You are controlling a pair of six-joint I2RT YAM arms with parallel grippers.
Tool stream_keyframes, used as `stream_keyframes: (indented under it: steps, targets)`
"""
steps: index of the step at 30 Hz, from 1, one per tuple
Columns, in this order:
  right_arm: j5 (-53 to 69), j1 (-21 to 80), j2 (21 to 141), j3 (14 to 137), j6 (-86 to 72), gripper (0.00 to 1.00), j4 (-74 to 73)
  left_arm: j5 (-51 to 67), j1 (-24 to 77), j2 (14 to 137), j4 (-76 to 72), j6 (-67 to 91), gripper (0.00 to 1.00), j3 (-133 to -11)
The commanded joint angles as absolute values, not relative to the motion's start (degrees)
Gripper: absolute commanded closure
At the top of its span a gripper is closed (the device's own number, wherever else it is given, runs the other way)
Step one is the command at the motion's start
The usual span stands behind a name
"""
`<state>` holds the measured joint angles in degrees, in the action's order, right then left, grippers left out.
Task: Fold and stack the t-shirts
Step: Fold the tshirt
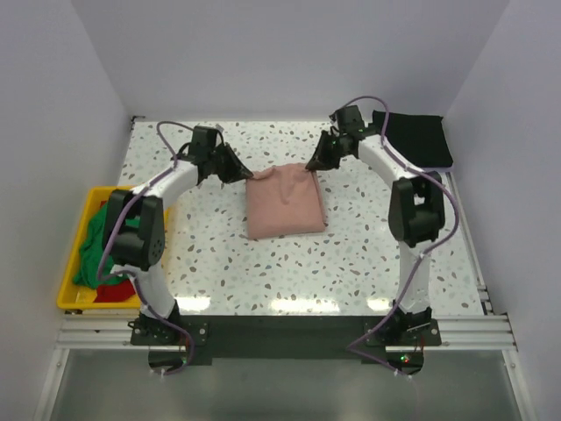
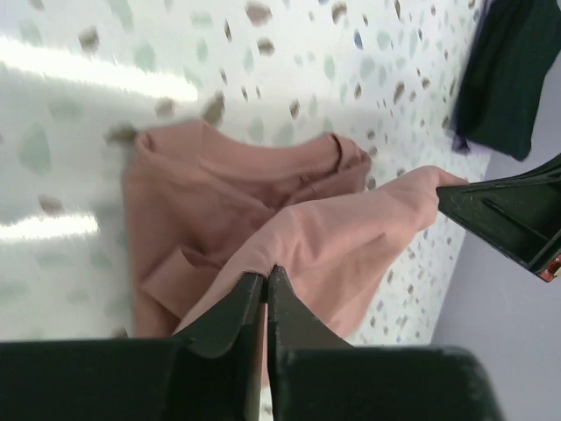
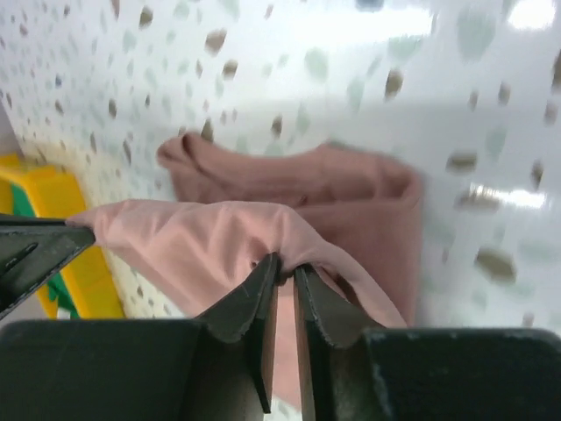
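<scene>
Pink shirt [image 1: 282,202]: lies folded to a rough rectangle at the middle of the table [image 1: 351,254], nearly square. Its near edge lies flat on the table. The far edge is taken up at both corners.

Left claw [image 2: 266,276]: fingers pressed together on the shirt's far left corner, with a thin fold of pink cloth pinched between the tips. Left wrist view shows the top layer raised off the layers below and stretched as a flap toward the other claw. The lower layers are rumpled, with a rolled hem toward the table's far side.

Right claw [image 3: 286,263]: fingers closed on the far right corner, pink cloth bunched over the tips. Right wrist view shows the same raised flap running across to the dark tip of the left claw at frame left.

Both claws sit low over the table's far half, either side of the shirt's far edge, and the arms reach in from the near corners.

Black shirt [image 1: 416,139]: folded flat at the table's far right corner, well apart from the pink one.

Bin [image 1: 74,298]: yellow, at the table's left edge, near half. It holds green cloth [image 1: 92,254] heaped over red cloth [image 1: 114,292].
</scene>
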<state>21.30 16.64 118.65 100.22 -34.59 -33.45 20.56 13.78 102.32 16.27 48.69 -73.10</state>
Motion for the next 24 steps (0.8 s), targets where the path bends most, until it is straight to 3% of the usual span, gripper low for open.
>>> stream_keyframes:
  steps: [1, 3, 5, 8, 10, 14, 20, 24]
  targets:
    - [27.59, 13.98, 129.33, 112.62, -33.13, 0.81, -32.61, 25.82, 10.55, 111.94, 6.09, 47.2, 0.8, -80.66]
    - [25.59, 13.28, 132.7, 117.14, -32.87, 0.67, -34.09, 26.71, 9.41, 115.56, 6.25, 46.85, 0.48, -84.01]
    - [24.62, 12.92, 132.81, 119.62, -31.21, 0.55, -37.17, 29.44, 8.36, 117.77, 3.44, 46.58, 0.37, -85.6]
    - [20.4, 12.31, 126.07, 111.47, -31.02, 0.38, -33.67, 28.57, 7.3, 116.72, 3.51, 45.27, 0.31, -85.26]
    - [17.16, 12.13, 122.54, 105.59, -30.5, 0.36, -32.17, 26.91, 7.38, 114.97, 4.39, 44.65, 0.31, -83.42]
    - [14.87, 13.09, 115.33, 96.87, -29.19, 0.37, -29.71, 23.39, 8.61, 109.87, 5.01, 44.91, 0.38, -77.44]
    - [8.09, 19.77, 109.86, 89.48, -27.51, 0.45, -28.65, 18.9, 14.49, 105.47, 7.56, 43.16, 0.74, -74.88]
    - [6.59, 24.07, 110.21, 86.67, -26.98, 0.47, -27.25, 16.7, 18.1, 107.13, 8.26, 42.89, 0.86, -75.32]
